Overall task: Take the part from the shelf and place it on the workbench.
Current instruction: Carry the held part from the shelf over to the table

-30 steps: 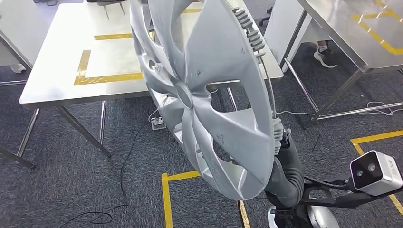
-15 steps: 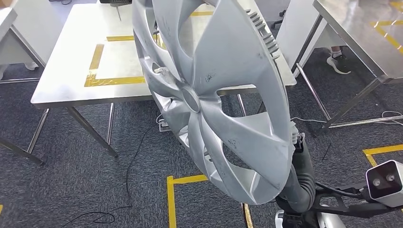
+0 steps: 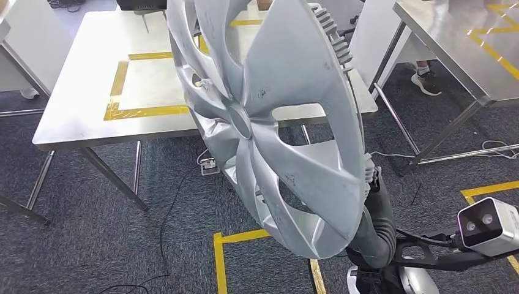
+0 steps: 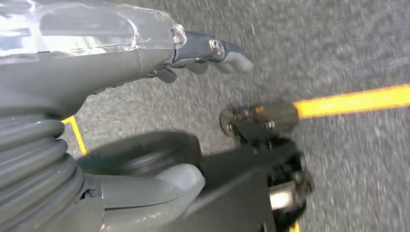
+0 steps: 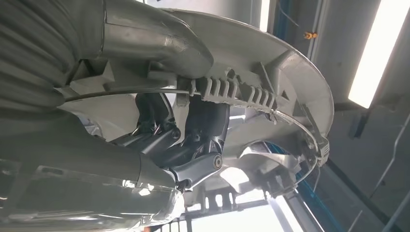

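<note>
The right hand [image 5: 193, 145] gripped the silver wheel cover [image 3: 275, 122] at its five-o'clock rim, fingers [image 5: 159, 121] clenched on it; the worktop [image 3: 79, 116] lay toward eleven o'clock. Left hand [image 4: 193, 53] held nothing, fingers released.

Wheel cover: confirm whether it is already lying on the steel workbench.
No. In the head view the wheel cover is up on edge in front of the workbench, gripped at its rim by the right hand.

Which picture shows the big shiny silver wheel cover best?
The head view: the big silver plastic wheel cover shows its whole spoked front, tilted, above the steel workbench. The right wrist view gives its ribbed back, gripped by the right robot hand. The left wrist view faces carpet.
</note>
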You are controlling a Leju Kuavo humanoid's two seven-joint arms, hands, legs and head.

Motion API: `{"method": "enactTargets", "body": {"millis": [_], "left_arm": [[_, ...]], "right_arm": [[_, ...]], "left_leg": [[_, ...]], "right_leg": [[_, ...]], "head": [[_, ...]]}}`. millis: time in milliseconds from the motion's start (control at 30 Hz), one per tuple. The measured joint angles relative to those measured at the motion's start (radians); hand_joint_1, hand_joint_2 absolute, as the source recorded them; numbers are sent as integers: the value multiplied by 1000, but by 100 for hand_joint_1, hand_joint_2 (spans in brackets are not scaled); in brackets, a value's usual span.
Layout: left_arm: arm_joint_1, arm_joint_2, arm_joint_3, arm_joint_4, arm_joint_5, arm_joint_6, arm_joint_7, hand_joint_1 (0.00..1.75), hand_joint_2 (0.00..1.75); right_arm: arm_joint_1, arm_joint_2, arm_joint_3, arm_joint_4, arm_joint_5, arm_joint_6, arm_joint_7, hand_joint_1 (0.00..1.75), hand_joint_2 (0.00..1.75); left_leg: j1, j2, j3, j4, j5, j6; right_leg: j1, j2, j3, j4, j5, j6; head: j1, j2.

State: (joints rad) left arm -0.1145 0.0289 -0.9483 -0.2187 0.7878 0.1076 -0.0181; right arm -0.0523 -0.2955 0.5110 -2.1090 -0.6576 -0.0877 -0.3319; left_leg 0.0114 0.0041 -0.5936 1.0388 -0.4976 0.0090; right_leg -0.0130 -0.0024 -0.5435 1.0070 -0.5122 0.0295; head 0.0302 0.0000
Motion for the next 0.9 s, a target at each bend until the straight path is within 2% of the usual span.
{"method": "enactTargets", "body": {"millis": [67, 167, 200, 233, 267, 300, 367, 400, 467, 533, 567, 600, 667, 700, 733, 767, 833, 867, 900], "left_arm": [[-1, 1, 0, 0, 0, 0, 0, 0, 175], [-1, 1, 0, 0, 0, 0, 0, 0, 175], [-1, 1, 0, 0, 0, 0, 0, 0, 175], [0, 1, 0, 0, 0, 0, 0, 0, 175], [0, 1, -1, 0, 1, 0, 0, 0, 175], [-1, 1, -2, 0, 1, 0, 0, 0, 175], [-1, 0, -4, -1, 1, 0, 0, 0, 175], [-2, -1, -5, -1, 1, 0, -1, 0, 175], [-2, -2, -6, -1, 2, 0, -1, 0, 175], [-2, -2, -6, -1, 2, -1, -2, 0, 175], [-2, -2, -6, -1, 2, -1, -3, 0, 175], [-3, -1, -6, -1, 2, -1, -3, 0, 175], [-2, 0, -7, -1, 2, -1, -3, 0, 175], [-1, 0, -7, -1, 2, -1, -3, 0, 175], [0, 1, -7, -1, 2, -1, -3, 0, 175], [1, 1, -8, -1, 2, -1, -3, 0, 175], [0, 2, -8, -1, 2, -2, -3, 0, 175], [-1, 2, -8, -1, 2, -3, -4, 0, 175], [-1, 2, -8, -1, 2, -4, -4, 0, 175]], "right_arm": [[0, -1, -1, 0, 0, 0, 0, 175, 175], [1, -1, -1, 0, 0, 1, 0, 175, 175], [1, -1, -1, 1, -1, 1, 0, 175, 175], [2, -1, -1, 1, -1, 1, 0, 175, 175], [2, -1, -1, 1, -2, 1, 0, 175, 175], [2, -1, -2, 1, -3, 2, 0, 175, 175], [1, -1, -2, 1, -3, 3, 0, 175, 175], [0, -1, -2, 1, -3, 4, 0, 175, 175], [0, -1, -2, 0, -3, 4, -1, 175, 175], [0, -1, -2, 0, -3, 5, -1, 175, 175], [0, 0, -2, 0, -3, 5, -1, 175, 175], [0, 0, -2, 0, -3, 6, -1, 175, 175], [-1, 1, -2, 0, -3, 7, -1, 175, 175], [0, 1, -1, 1, -3, 7, -2, 175, 175], [1, 1, -1, 1, -3, 7, -2, 175, 175], [1, 1, -1, 2, -3, 7, -2, 175, 175], [2, 2, -1, 3, -3, 7, -2, 175, 175], [2, 3, -1, 3, -4, 7, -2, 175, 175], [2, 3, -2, 3, -4, 8, -3, 175, 175]], "left_leg": [[3, 0, 4, -5, 1, 12], [0, 1, 6, -5, -3, 22], [-2, 2, 7, -5, -4, 24], [-5, 1, 9, -5, -6, 26], [-8, -1, 12, -5, -7, 26], [-10, -2, 16, -5, -10, 26], [-14, -4, 21, -5, -14, 23], [-14, -5, 20, -6, -15, 19], [-12, -4, 19, -9, -14, 8], [-12, -3, 19, -4, -22, -3], [-11, -3, 10, 18, -37, -8], [-10, -3, -13, 62, -61, -14], [-4, -5, -78, 182, -111, -25], [-1, -5, -105, 226, -120, -29], [2, -5, -116, 237, -111, -33], [5, -4, -108, 213, -83, -36], [10, 0, -55, 100, -17, -40], [10, 1, -31, 49, 1, -37], [9, 2, -16, 19, 6, -31]], "right_leg": [[-2, 0, -22, 51, -35, 9], [-3, 0, -120, 242, -119, 15], [-3, 0, -144, 283, -125, 14], [-2, 0, -152, 288, -110, 11], [-1, 1, -141, 253, -76, 5], [1, 1, -113, 188, -33, -3], [8, 2, -56, 61, 19, -22], [12, 2, -40, 25, 26, -29], [16, 2, -31, 3, 22, -35], [11, 1, -19, -17, 29, -39], [8, -1, -10, -29, 34, -41], [5, -2, -3, -38, 37, -43], [5, -4, 2, -40, 33, -46], [4, -4, 3, -38, 30, -46], [4, -4, 5, -36, 26, -44], [3, -3, 8, -32, 21, -42], [1, -2, 14, -21, 7, -32], [1, 0, 14, -13, -1, -25], [2, 1, 14, -8, -6, -19]], "head": [[8, 0], [28, 0], [32, 0], [36, 0], [40, 0], [43, 0], [45, 0], [45, 0], [45, 0], [47, 0], [43, 0], [36, 0], [20, 0], [15, 0], [11, 0], [9, 0], [4, 0], [0, 0], [-2, 0]]}}
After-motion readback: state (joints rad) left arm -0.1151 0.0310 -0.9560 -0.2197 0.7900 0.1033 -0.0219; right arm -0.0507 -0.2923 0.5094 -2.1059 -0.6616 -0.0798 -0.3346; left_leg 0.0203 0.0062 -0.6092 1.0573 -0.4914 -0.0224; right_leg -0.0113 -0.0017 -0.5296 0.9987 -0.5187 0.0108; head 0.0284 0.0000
